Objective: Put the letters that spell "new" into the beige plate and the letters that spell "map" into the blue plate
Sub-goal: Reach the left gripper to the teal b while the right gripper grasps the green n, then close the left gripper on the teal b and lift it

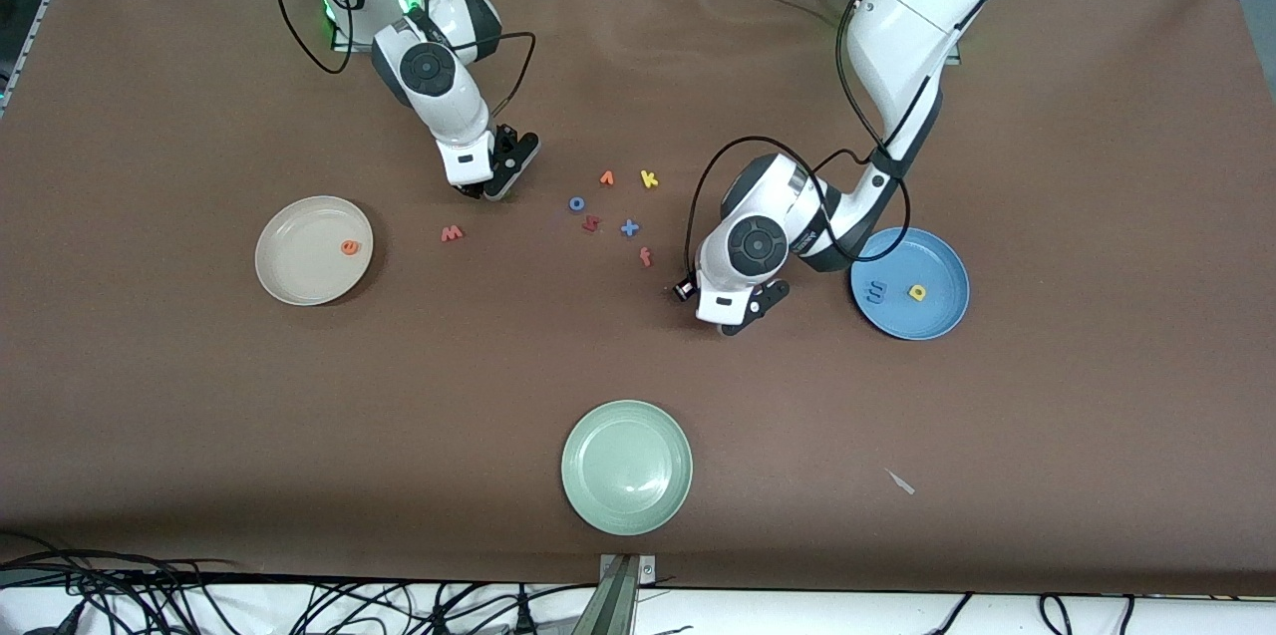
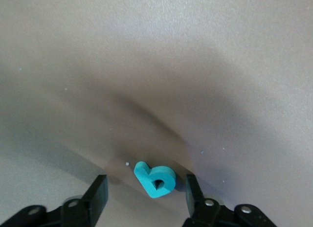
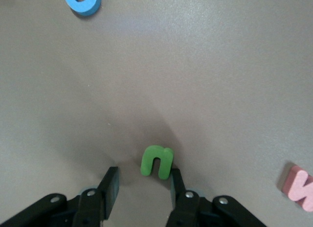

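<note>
The beige plate holds an orange e. In the blue plate lie a blue m and a yellow a. A pinkish-red w rests on the table. My right gripper is low over the table and open. The green n lies at its fingertips, close against one finger. Beside the blue plate, my left gripper is open. The teal p lies flat between its fingers, nearer to one of them. The front view hides both letters.
Between the two grippers lie loose letters: a blue o, an orange v, a yellow k, a blue x, a red-orange f and a red piece. A pale green plate sits nearest the front camera.
</note>
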Robot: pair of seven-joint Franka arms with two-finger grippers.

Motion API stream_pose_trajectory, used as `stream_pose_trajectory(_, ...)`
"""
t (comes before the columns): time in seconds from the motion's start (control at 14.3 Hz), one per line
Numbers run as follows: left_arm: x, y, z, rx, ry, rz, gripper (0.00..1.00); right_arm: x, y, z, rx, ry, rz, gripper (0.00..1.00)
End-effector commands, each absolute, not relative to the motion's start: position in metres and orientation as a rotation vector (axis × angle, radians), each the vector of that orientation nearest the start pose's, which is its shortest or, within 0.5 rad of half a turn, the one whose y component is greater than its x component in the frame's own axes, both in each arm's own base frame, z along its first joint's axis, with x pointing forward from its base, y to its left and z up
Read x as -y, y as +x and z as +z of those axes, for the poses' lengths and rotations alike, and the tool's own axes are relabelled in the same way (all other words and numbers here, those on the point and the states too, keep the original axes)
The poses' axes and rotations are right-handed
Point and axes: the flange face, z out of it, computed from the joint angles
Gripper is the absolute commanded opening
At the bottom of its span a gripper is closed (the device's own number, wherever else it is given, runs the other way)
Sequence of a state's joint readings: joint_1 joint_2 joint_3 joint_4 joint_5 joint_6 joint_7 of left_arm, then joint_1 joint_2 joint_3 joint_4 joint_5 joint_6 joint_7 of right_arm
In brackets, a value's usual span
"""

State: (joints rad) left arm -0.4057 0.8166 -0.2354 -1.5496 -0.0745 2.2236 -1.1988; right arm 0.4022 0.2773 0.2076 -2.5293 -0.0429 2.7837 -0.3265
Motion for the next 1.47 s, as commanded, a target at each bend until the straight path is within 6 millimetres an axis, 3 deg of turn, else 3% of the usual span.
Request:
stream_pose_trajectory(0.0, 0.398, 0.560, 0.168, 1.031, -2.967, 0.373, 0.68, -0.264, 0.374, 0.168, 1.456, -2.729, 0.010, 0.50)
stream_pose_trajectory(0.49, 0.384, 0.571, 0.171, 1.049, -2.964, 0.355, 0.63, -0.267, 0.379, 0.164, 1.428, -2.737, 0.003, 0.50)
stream_pose_trajectory(0.7, 0.388, 0.569, 0.169, 1.048, -2.966, 0.353, 0.60, -0.269, 0.382, 0.166, 1.428, -2.737, -0.008, 0.50)
stream_pose_trajectory(0.91, 0.389, 0.567, 0.167, 1.046, -2.963, 0.359, 0.47, -0.269, 0.382, 0.163, 1.426, -2.735, -0.011, 0.49)
stream_pose_trajectory(1.05, 0.393, 0.564, 0.165, 1.040, -2.965, 0.361, 0.30, -0.269, 0.381, 0.161, 1.425, -2.735, -0.008, 0.46)
stream_pose_trajectory(1.19, 0.387, 0.570, 0.170, 1.047, -2.969, 0.357, 0.06, -0.270, 0.382, 0.162, 1.429, -2.732, -0.013, 0.43)
stream_pose_trajectory(1.26, 0.387, 0.571, 0.171, 1.046, -2.970, 0.354, 0.00, -0.270, 0.381, 0.162, 1.434, -2.730, -0.011, 0.43)
stream_pose_trajectory(1.4, 0.384, 0.575, 0.178, 1.053, -2.971, 0.346, 0.00, -0.270, 0.382, 0.162, 1.440, -2.727, -0.013, 0.39)
